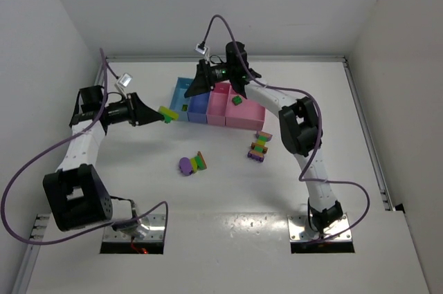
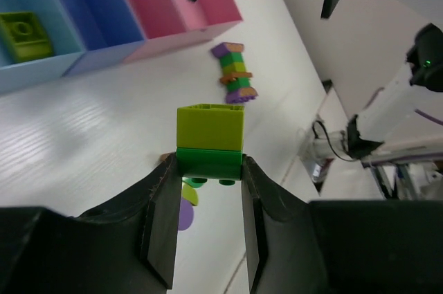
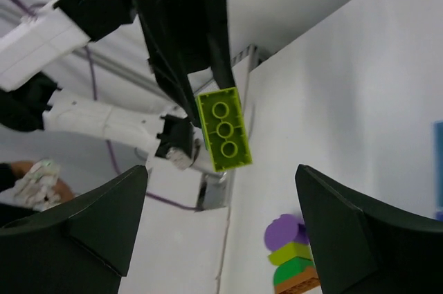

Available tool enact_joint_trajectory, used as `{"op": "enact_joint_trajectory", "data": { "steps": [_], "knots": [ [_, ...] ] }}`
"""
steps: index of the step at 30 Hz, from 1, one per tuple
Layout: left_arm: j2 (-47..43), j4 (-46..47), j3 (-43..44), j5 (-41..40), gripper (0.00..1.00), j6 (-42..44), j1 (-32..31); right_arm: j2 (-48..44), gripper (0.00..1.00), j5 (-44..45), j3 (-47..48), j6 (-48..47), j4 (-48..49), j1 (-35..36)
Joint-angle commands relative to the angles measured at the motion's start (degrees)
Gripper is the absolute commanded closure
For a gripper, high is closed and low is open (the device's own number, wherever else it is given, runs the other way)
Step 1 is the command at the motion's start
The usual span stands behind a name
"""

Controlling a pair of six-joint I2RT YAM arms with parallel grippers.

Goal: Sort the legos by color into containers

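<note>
My left gripper [image 1: 158, 116] is shut on a short stack, a yellow-green brick on a green brick [image 2: 210, 143], held above the table just left of the containers. The stack also shows in the top view [image 1: 167, 113] and from below in the right wrist view [image 3: 223, 130]. My right gripper [image 1: 199, 85] is open and empty above the blue bin [image 1: 200, 105]. The light blue bin [image 2: 41, 3] holds a yellow-green brick [image 2: 24, 35]. The wider pink bin [image 1: 250, 118] holds a green brick [image 1: 237, 100]. The narrow pink bin [image 1: 218, 106] looks empty.
A multicolour strip [image 1: 259, 146] lies just in front of the wider pink bin; it also shows in the left wrist view [image 2: 235, 74]. A round purple piece joined to yellow-green, green and orange bricks [image 1: 193, 164] lies mid-table. White walls enclose the table.
</note>
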Motion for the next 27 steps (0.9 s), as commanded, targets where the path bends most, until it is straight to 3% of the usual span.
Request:
{"op": "enact_joint_trajectory", "data": {
  "steps": [1, 6, 14, 19, 21, 27],
  "knots": [
    [1.54, 1.96, 3.30, 8.43, 0.99, 1.53, -1.68, -3.12, 0.12, -6.43, -2.43, 4.93, 8.81, 2.75],
    [2.07, 1.43, 4.97, 8.97, 0.99, 2.06, -5.10, -0.57, 0.07, -8.36, 0.55, 4.93, 7.77, 3.90],
    [2.08, 1.43, 7.26, 7.04, 0.99, 2.06, -7.30, 0.49, 0.10, -8.89, 1.88, 4.93, 7.76, 5.57],
    [2.60, 1.43, 7.26, 5.72, 0.99, 2.06, -7.30, 0.49, 0.63, -10.56, 1.36, 4.93, 7.76, 5.57],
    [2.60, 1.43, 7.26, 5.71, 0.99, 2.06, -7.30, 0.49, 0.76, -11.27, 1.35, 4.93, 7.76, 5.57],
    [2.60, 1.43, 7.26, 5.19, 0.99, 2.06, -7.30, 1.10, 0.91, -11.88, 1.97, 5.46, 8.29, 5.57]
  ]
}}
